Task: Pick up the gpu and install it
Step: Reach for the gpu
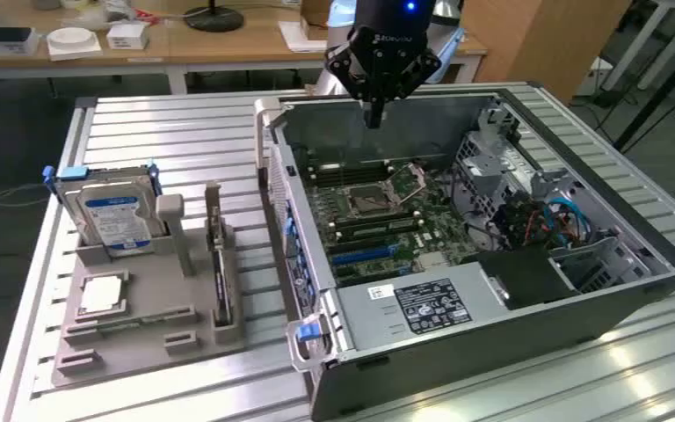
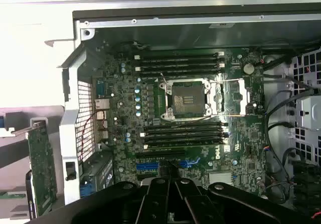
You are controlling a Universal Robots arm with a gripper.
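The gpu (image 1: pixel 221 286) stands on its long edge in a slot of the grey holder (image 1: pixel 138 338), on the slatted table (image 1: pixel 173 132). That puts it at the exterior view's left, outside the computer case (image 1: pixel 619 308). Its long axis runs from the far side of the table toward the near side, roughly parallel to the case's left wall. The flat faces look toward the exterior view's left and right. A pale upright piece sits at its far end; I can't tell whether that is the bracket or part of the holder. The card is not yet picked up.

I have the gripper (image 1: pixel 373 121) well apart from the gpu, hanging over the far end of the open case above the motherboard (image 1: pixel 385 224). The fingers (image 2: pixel 161 176) are pressed together into one narrow tip. They pinch nothing and touch nothing. In the wrist view they point down at the board near the blue slot (image 2: pixel 150 166), with the CPU socket (image 2: pixel 186 99) beyond.

The same holder carries a hard drive (image 1: pixel 112 215) with a blue-white label, upright just beside the card's slot on the exterior view's left.
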